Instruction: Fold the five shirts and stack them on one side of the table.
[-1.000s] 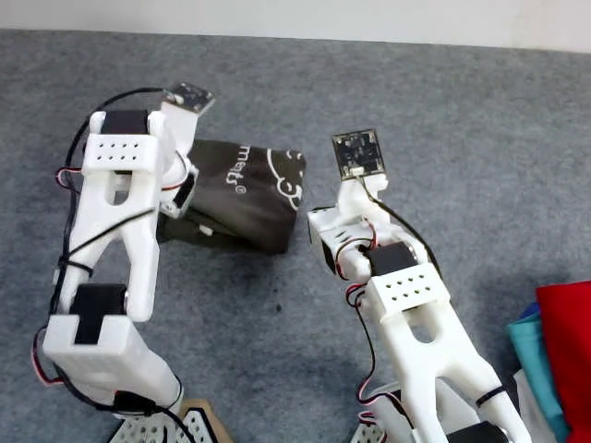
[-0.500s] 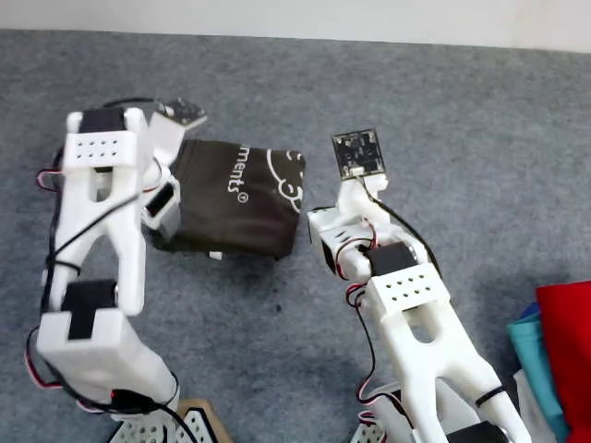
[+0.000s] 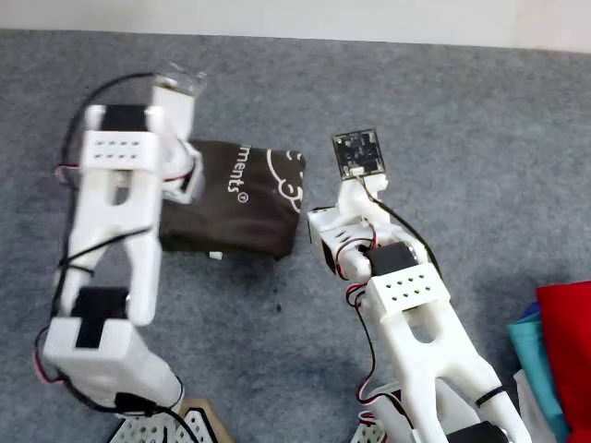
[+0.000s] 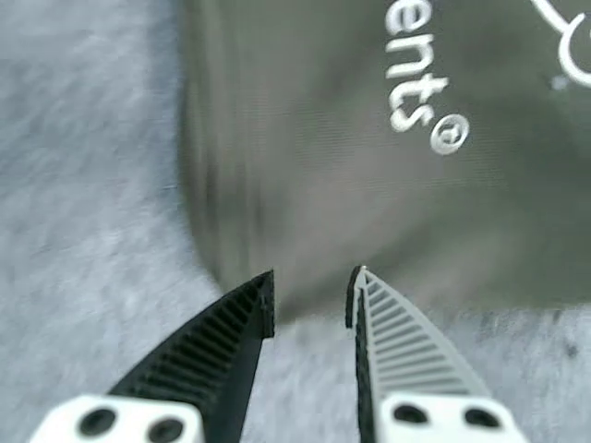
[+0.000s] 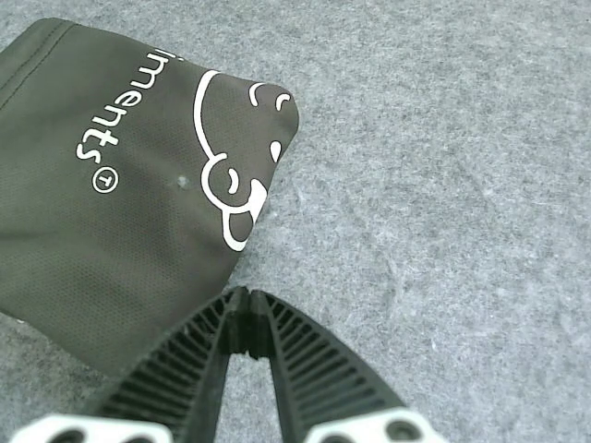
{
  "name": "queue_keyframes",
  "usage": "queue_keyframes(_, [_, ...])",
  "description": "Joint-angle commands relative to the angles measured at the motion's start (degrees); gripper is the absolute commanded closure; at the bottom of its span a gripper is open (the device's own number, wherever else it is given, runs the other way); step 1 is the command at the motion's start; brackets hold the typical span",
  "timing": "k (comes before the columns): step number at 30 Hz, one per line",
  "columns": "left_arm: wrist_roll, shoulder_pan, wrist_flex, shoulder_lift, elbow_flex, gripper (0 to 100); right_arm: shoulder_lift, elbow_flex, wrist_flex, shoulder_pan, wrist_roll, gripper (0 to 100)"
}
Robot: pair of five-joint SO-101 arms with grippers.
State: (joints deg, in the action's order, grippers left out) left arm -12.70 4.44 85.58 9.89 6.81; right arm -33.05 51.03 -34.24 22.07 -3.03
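A folded black shirt with white print lies flat on the grey table. In the left wrist view my left gripper stands open just off the edge of the black shirt, with nothing between its fingers. From above, the left arm covers the shirt's left edge. My right gripper is shut and empty, its tips over the carpet beside the black shirt's right edge. The right arm stands to the right of the shirt.
A pile of other shirts sits at the table's near right corner, a red one on top of a teal one. Bare grey felt lies beyond and to the right of the arms.
The black shirt's left part, bunched up a second ago, now lies flat. The left arm swung a little left, then shifted back to the right and a little farther away. The right arm kept still.
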Motion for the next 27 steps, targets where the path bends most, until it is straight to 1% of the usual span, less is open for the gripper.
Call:
queue_keyframes(1, [5.2,-2.9,-6.5,3.2,-0.3,85,-1.9,-0.4,1.2,1.3,0.6,98.9])
queue_keyframes(3, [7.1,-3.7,-8.0,6.7,-0.3,87,-1.9,-0.3,1.2,1.4,0.6,98.9])
queue_keyframes(7, [7.4,-4.8,-7.5,13.3,-0.5,100,-1.9,-0.3,1.3,1.5,0.6,98.9])
queue_keyframes(9, [7.4,-4.8,-4.4,15.8,0.0,98,-1.9,0.1,2.6,1.6,0.5,98.9])
queue_keyframes(13, [7.4,-4.8,0.4,17.2,-0.5,99,-1.9,2.8,6.8,1.6,-1.5,98.9])
queue_keyframes(21, [7.4,-4.3,0.6,17.1,-1.5,99,-1.9,2.9,6.9,1.6,-1.8,98.9])
queue_keyframes(23, [7.7,-3.2,0.6,16.7,-1.0,99,-1.8,2.9,6.9,2.1,-3.1,98.8])
queue_keyframes(25, [10.9,-2.1,0.8,16.7,1.3,99,-1.8,2.6,6.9,2.5,-5.5,95.3])
queue_keyframes(27, [13.5,-0.6,1.1,16.7,4.6,99,-1.5,2.5,6.9,2.7,-8.6,88.5])
